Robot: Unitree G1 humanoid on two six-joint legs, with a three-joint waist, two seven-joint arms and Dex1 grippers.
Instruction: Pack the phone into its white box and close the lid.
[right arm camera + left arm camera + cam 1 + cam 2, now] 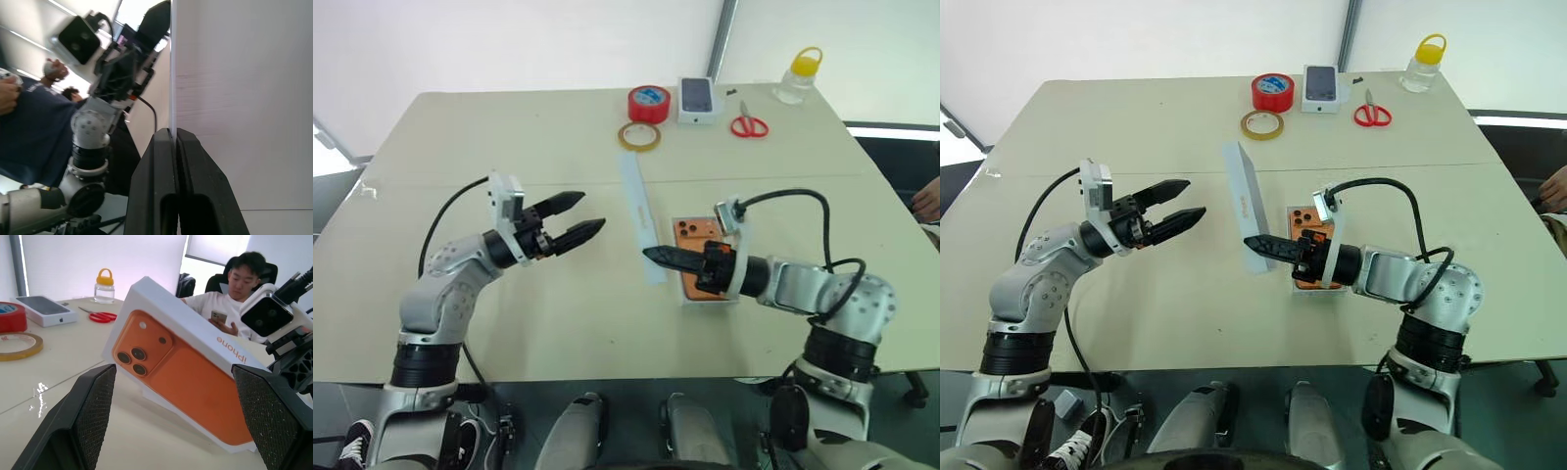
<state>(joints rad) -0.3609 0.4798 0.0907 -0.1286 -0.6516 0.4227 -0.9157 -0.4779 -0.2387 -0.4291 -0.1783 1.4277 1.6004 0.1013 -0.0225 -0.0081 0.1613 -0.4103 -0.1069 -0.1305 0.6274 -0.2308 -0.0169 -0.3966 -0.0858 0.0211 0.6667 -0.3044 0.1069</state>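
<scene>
On the left of the pale bench [460, 127], the left end effector [576, 217] hovers above the surface with its two black fingers spread wide and nothing between them, pointing toward the middle. At the centre, the lid [1245, 208] stands tilted on edge, lifted off the bench: a white rectangular cover whose top face, seen from the left wrist, carries a printed orange phone back with a three-lens cluster and the word "iPhone" along one white side wall [215, 333]. The right end effector [1269, 245] reaches in from the right, its fingers pressed together on the lid's thin lower wall; from the right wrist the plain white board runs up from between the closed fingers. Just right of the lid, the white box [732, 297] lies flat on the bench beneath the right wrist, with the phone [695, 235] inside it, orange, lens cluster toward the far end. Along the far edge sit a tan tape ring [638, 136], a red tape roll [649, 103], a small white box picturing a dark phone [699, 100], red-handled scissors [748, 123] and a clear jar with a yellow cap [800, 74]. A person sits beyond the bench.
</scene>
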